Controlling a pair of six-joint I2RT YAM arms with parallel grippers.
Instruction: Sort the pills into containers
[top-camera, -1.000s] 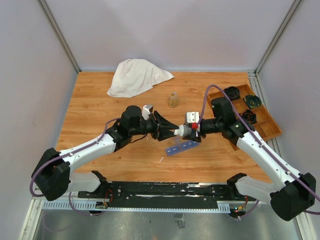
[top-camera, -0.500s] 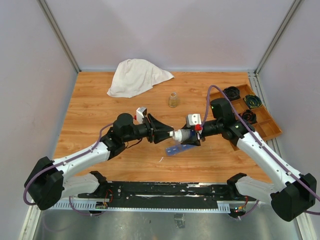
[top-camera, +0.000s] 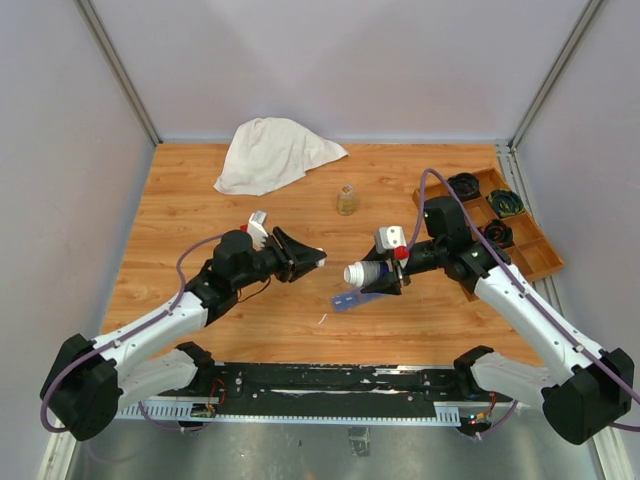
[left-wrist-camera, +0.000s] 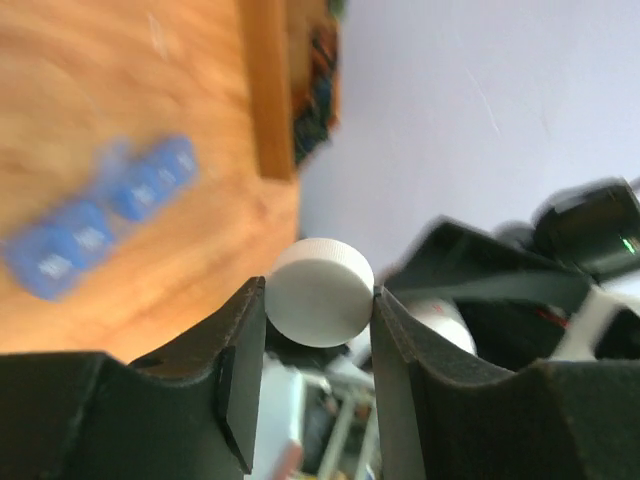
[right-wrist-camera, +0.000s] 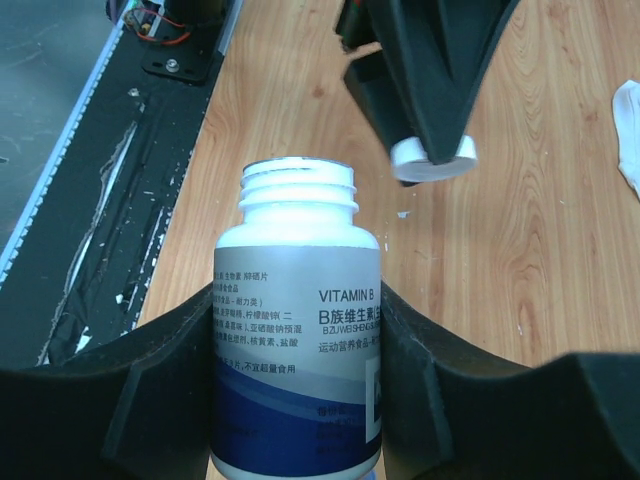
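A white vitamin bottle with a blue label lies sideways in my right gripper, which is shut on its body. Its threaded mouth is uncovered and faces left. My left gripper is shut on the bottle's white round cap, held a short way left of the bottle above the table. The same cap shows in the right wrist view. The containers, a translucent blue strip, lie on the wood below the bottle, partly hidden by my right gripper. No pills show.
A white cloth lies at the back left. A small glass jar stands behind the grippers. A brown wooden divided tray holding dark items sits at the right edge. A black rail runs along the near edge.
My left gripper has drawn back to the left with the cap, opening a gap between cap and bottle mouth. My right gripper has shifted slightly left and down with the bottle.
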